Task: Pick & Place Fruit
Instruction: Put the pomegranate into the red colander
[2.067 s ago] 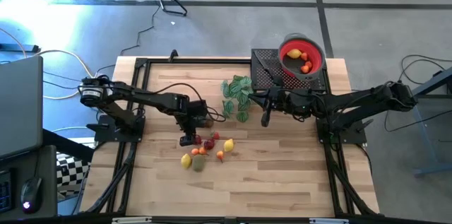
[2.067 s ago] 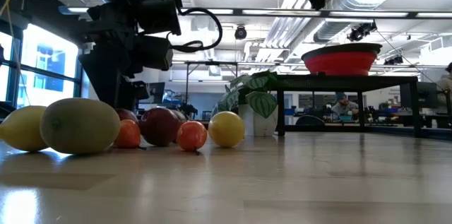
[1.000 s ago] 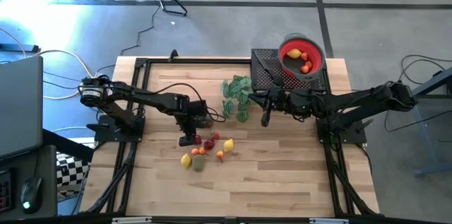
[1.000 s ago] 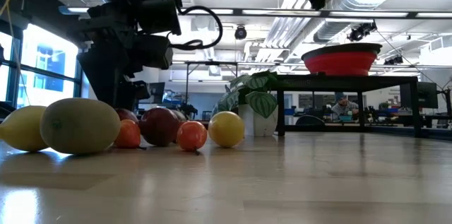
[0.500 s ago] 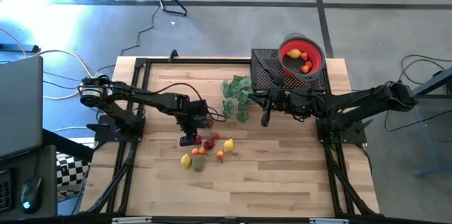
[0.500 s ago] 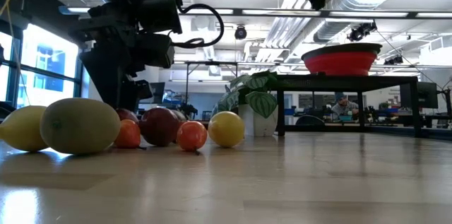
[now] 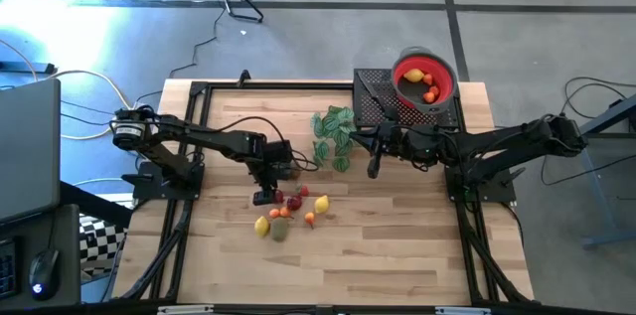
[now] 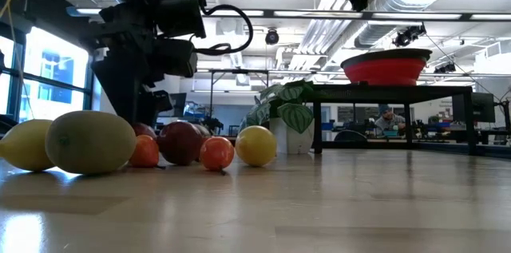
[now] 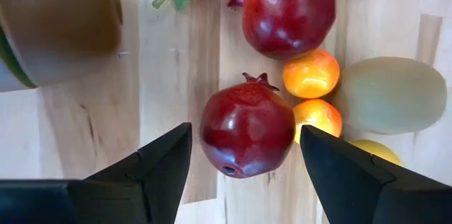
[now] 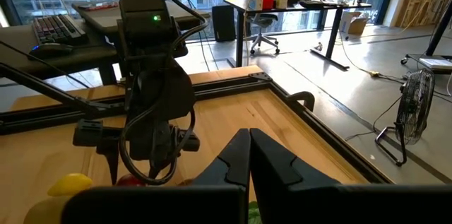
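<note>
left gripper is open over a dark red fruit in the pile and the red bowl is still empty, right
Not quite. The red bowl is not empty: the high view shows a yellow piece and some orange-red pieces inside it. The rest holds: the left gripper is open, its fingers on either side of a dark red fruit in the pile.

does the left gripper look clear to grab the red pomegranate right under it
Probably yes. The left gripper is open, its fingers standing on either side of the near pomegranate with bare wood beside the left one only. Two small orange fruits are at its right side, by the right finger, and might get nudged.
</note>
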Available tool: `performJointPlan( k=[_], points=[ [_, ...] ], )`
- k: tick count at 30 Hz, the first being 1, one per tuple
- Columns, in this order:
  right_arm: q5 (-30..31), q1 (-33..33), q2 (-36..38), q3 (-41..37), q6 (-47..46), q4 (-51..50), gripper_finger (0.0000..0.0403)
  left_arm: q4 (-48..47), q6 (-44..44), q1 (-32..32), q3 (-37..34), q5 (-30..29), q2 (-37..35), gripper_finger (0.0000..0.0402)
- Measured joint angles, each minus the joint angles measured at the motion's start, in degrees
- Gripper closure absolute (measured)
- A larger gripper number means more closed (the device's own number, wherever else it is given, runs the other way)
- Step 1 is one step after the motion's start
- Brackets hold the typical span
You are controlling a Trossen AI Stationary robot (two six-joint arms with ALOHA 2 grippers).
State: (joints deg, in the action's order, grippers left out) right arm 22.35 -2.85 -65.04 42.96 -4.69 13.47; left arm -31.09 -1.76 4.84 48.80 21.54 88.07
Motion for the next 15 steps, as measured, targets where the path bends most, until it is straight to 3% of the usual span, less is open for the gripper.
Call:
performJointPlan(
  k=[15],
  points=[
    [0.00,0.01,0.00,0.00,0.00,0.00,0.0401,0.14,-0.04,-0.02,-0.02,-2.17,0.00,0.0142]
  ],
)
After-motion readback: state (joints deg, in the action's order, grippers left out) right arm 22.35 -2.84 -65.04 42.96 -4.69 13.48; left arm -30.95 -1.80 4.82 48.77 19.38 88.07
